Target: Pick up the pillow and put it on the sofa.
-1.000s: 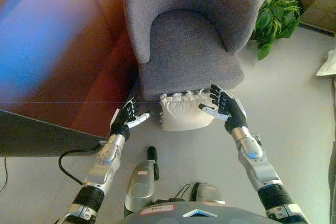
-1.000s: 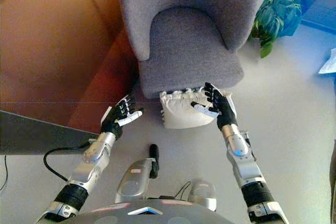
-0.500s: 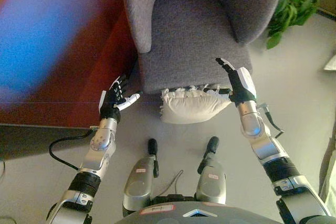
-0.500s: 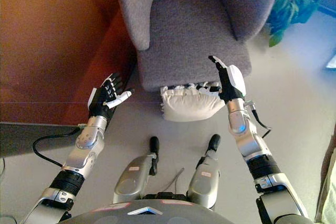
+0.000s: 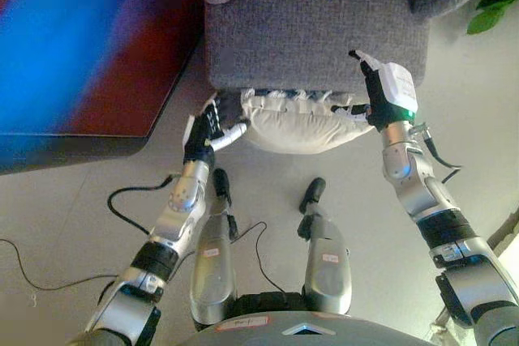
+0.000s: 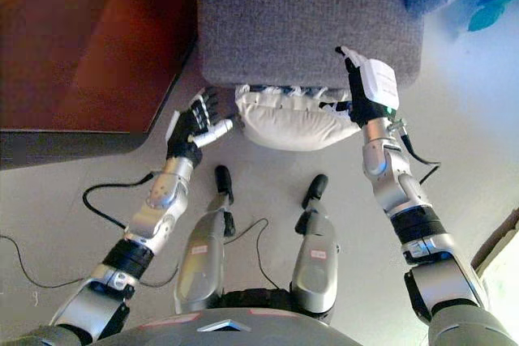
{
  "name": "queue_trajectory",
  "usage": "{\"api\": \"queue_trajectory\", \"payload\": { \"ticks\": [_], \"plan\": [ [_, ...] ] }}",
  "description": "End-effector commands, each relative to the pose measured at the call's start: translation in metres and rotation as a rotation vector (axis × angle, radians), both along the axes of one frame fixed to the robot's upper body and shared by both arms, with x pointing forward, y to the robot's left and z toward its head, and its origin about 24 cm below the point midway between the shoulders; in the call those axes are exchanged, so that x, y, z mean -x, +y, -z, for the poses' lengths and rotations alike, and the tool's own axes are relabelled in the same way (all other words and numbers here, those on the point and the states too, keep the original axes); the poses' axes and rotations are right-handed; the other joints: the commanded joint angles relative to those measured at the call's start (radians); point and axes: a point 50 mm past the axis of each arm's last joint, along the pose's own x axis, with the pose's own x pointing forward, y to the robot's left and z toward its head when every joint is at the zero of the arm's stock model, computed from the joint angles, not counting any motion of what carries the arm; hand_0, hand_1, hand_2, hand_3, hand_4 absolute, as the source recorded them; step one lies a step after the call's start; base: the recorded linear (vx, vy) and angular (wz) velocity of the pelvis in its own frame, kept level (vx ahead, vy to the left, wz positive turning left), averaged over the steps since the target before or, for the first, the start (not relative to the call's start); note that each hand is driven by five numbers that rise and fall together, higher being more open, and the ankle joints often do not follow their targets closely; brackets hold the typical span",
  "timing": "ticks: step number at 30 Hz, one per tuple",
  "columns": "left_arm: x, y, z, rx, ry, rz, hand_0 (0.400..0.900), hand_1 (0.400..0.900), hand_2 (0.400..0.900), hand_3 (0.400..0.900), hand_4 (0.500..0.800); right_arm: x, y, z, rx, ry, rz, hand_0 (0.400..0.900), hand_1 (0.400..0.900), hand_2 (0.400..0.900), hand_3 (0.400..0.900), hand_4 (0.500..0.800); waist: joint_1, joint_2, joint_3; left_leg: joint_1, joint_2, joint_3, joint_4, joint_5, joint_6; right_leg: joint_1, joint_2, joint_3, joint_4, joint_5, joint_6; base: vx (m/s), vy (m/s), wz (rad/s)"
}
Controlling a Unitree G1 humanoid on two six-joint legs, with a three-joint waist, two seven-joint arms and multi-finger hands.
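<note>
The pillow [image 5: 298, 123], cream with a frilled far edge, is lying on the pale floor [image 5: 73, 224] right against the near edge of the grey sofa [image 5: 316, 22], its far side tucked under the seat's front. The left hand [image 5: 207, 131] is sitting just left of the pillow, fingers spread and straight, with a white-tipped finger pointing toward the pillow's left end and nearly touching it; whether it is making contact is hard to tell. The right hand [image 5: 381, 91] is standing at the pillow's right end, its back with a white cover turned toward the camera, fingers reaching up over the sofa's front edge while its thumb is lying across the pillow's upper right corner; the fingers are looking fairly straight rather than curled round the cloth. The pillow is lying between the two hands, resting on the floor and not lifted. Left of the sofa a dark red-brown surface [image 6: 89, 38] is filling the far left of the scene, ending in a dark edge nearer the robot. At the far right a bit of green plant [image 5: 496, 6] is showing beside the sofa
</note>
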Motion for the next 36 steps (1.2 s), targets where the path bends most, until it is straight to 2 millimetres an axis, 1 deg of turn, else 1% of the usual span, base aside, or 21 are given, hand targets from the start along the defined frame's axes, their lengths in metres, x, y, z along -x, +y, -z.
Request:
{"api": "queue_trajectory", "payload": {
  "ticks": [1,3,5,8,12,13,17,21,24,25,26,31,35,36],
  "plan": [
    [-0.002,-0.002,-0.055,0.088,-0.276,-0.007,0.9,0.9,0.9,0.9,0.8,-0.009,0.007,-0.033,-0.018,-0.151,-0.029,0.9,0.9,0.9,0.9,0.8,0.018,0.015,0.001,0.009,0.057,-0.067,0.123,-0.15,-0.033,-0.148,-0.097,0.083,0.176,0.061,0.081,-0.06,0.039,0.2],
    [-0.004,-0.003,-0.061,0.096,-0.303,-0.014,0.9,0.9,0.9,0.9,0.8,-0.012,0.005,-0.032,-0.037,-0.152,-0.008,0.9,0.9,0.9,0.9,0.8,0.012,0.023,0.016,-0.053,0.039,-0.074,0.184,-0.172,-0.029,-0.19,-0.113,0.096,0.219,0.051,0.083,-0.06,0.045,0.19],
    [-0.007,-0.003,-0.07,0.114,-0.338,-0.02,0.9,0.9,0.9,0.9,0.8,-0.015,0.0,-0.039,-0.048,-0.177,0.013,0.9,0.9,0.9,0.9,0.8,0.006,0.03,0.026,-0.13,0.026,-0.078,0.258,-0.199,-0.027,-0.244,-0.125,0.117,0.264,0.042,0.084,-0.06,0.054,0.11],
    [-0.009,-0.004,-0.087,0.124,-0.399,-0.024,0.9,0.9,0.9,0.9,0.8,-0.021,-0.003,-0.056,-0.053,-0.226,0.029,0.9,0.9,0.9,0.9,0.8,0.005,0.041,0.036,-0.243,0.014,-0.083,0.369,-0.236,-0.02,-0.336,-0.137,0.144,0.35,0.01,0.081,-0.05,0.076,0.0],
    [-0.01,-0.002,-0.102,0.137,-0.458,-0.039,0.9,0.9,0.9,0.9,0.8,-0.029,-0.007,-0.077,-0.052,-0.278,0.052,0.9,0.9,0.9,0.9,0.8,0.006,0.048,0.048,-0.376,0.005,-0.093,0.483,-0.272,-0.011,-0.444,-0.147,0.175,0.449,-0.034,0.075,-0.01,0.048,-0.01],
    [-0.009,-0.002,-0.103,0.136,-0.464,-0.045,0.9,0.9,0.9,0.9,0.8,-0.03,-0.009,-0.08,-0.046,-0.283,0.059,0.9,0.9,0.9,0.9,0.8,0.01,0.047,0.048,-0.39,0.009,-0.102,0.506,-0.305,-0.015,-0.459,-0.146,0.183,0.48,-0.065,0.087,0.09,0.018,-0.07],
    [-0.009,-0.003,-0.115,0.144,-0.51,-0.037,0.9,0.9,0.9,0.9,0.8,-0.036,-0.012,-0.097,-0.042,-0.323,0.08,0.9,0.9,0.9,0.9,0.8,0.018,0.045,0.05,-0.489,0.007,-0.12,0.562,-0.317,-0.015,-0.549,-0.145,0.192,0.535,-0.094,0.082,0.03,0.0,0.01],
    [-0.006,-0.004,-0.128,0.146,-0.56,-0.03,0.9,0.9,0.9,0.9,0.8,-0.042,-0.014,-0.12,-0.056,-0.382,0.104,0.9,0.9,0.9,0.9,0.8,0.03,0.044,0.05,-0.586,0.002,-0.146,0.614,-0.326,-0.016,-0.645,-0.143,0.203,0.588,-0.118,0.077,0.01,-0.012,0.07],
    [-0.004,-0.005,-0.136,0.152,-0.589,-0.025,0.9,0.9,0.9,0.9,0.8,-0.051,-0.016,-0.142,-0.066,-0.406,0.146,0.9,0.9,0.9,0.9,0.8,0.045,0.04,0.05,-0.654,-0.003,-0.162,0.648,-0.328,-0.018,-0.706,-0.146,0.21,0.621,-0.132,0.071,0.01,-0.009,0.09],
    [-0.004,-0.005,-0.137,0.151,-0.592,-0.018,0.9,0.9,0.9,0.9,0.8,-0.054,-0.016,-0.151,-0.073,-0.407,0.155,0.9,0.9,0.9,0.9,0.8,0.052,0.039,0.05,-0.677,-0.003,-0.169,0.659,-0.329,-0.018,-0.728,-0.149,0.211,0.632,-0.136,0.07,0.01,-0.009,0.08],
    [-0.003,-0.005,-0.138,0.153,-0.594,-0.017,0.9,0.9,0.9,0.9,0.8,-0.056,-0.012,-0.163,-0.093,-0.426,0.143,0.9,0.9,0.9,0.9,0.8,0.057,0.036,0.05,-0.703,-0.005,-0.175,0.673,-0.33,-0.018,-0.751,-0.15,0.214,0.644,-0.14,0.066,0.0,0.0,0.0],
    [-0.001,-0.002,-0.137,0.141,-0.57,-0.007,0.9,0.9,0.9,0.9,0.8,-0.061,0.005,-0.193,-0.186,-0.435,0.064,0.9,0.9,0.9,0.9,0.8,0.061,0.002,0.051,-0.782,-0.014,-0.188,0.7,-0.329,-0.021,-0.826,-0.154,0.225,0.668,-0.143,0.059,0.01,0.006,-0.01],
    [-0.002,0.003,-0.133,0.151,-0.541,-0.016,0.9,0.9,0.9,0.9,0.8,-0.067,0.011,-0.199,-0.237,-0.388,0.033,0.9,0.9,0.9,0.9,0.8,0.06,-0.02,0.051,-0.825,-0.02,-0.198,0.713,-0.325,-0.024,-0.865,-0.153,0.226,0.68,-0.146,0.057,0.0,0.0,0.0],
    [-0.002,0.003,-0.132,0.152,-0.536,-0.015,0.9,0.9,0.9,0.9,0.8,-0.069,0.008,-0.197,-0.239,-0.369,0.047,0.9,0.9,0.9,0.9,0.8,0.061,-0.023,0.051,-0.829,-0.02,-0.199,0.713,-0.324,-0.024,-0.87,-0.153,0.226,0.68,-0.146,0.058,0.0,0.0,0.0]
  ]
}}
